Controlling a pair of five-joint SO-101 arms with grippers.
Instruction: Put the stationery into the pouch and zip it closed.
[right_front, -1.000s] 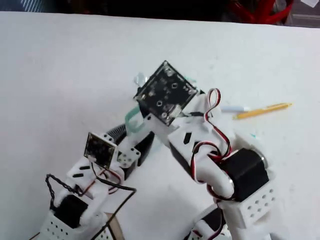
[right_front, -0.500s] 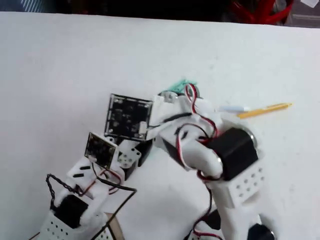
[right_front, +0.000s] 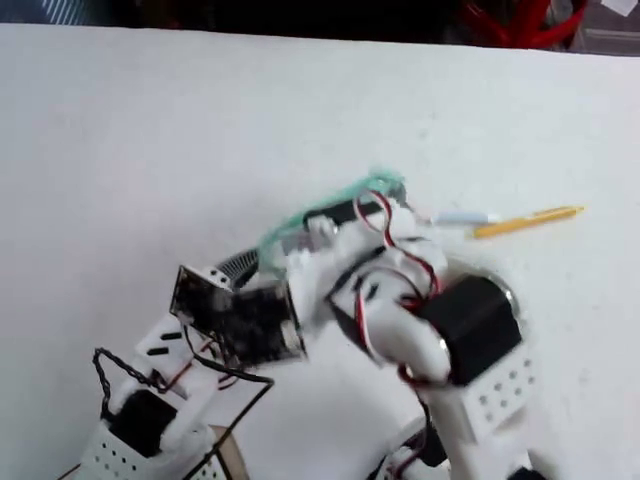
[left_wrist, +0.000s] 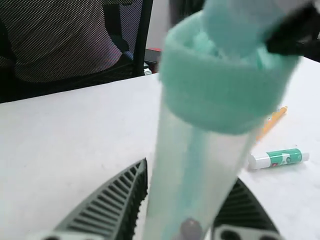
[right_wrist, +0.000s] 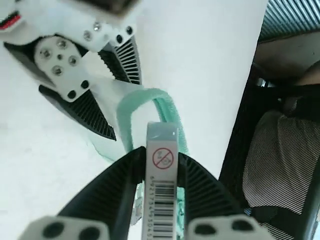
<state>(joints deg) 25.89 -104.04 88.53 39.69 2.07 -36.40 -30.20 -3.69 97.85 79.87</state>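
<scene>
Right gripper (right_wrist: 162, 172) has swung over — jaws clamped on a barcoded white stick (right_wrist: 162, 150), its tip at the pouch (right_wrist: 150, 97) mouth. Left gripper (left_wrist: 189, 180) pinches the pouch upright — we judge insertion next.

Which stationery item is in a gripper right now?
The white barcoded stick, clamped in the right gripper by the pouch; the yellow pen and the green-and-white tube lie loose on the table.

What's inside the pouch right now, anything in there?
Nothing clearly shows through the clear pouch wall, only a green streak. The barcoded stick in the right gripper has its tip at the pouch's green rim; whether it is inside is hidden.
</scene>
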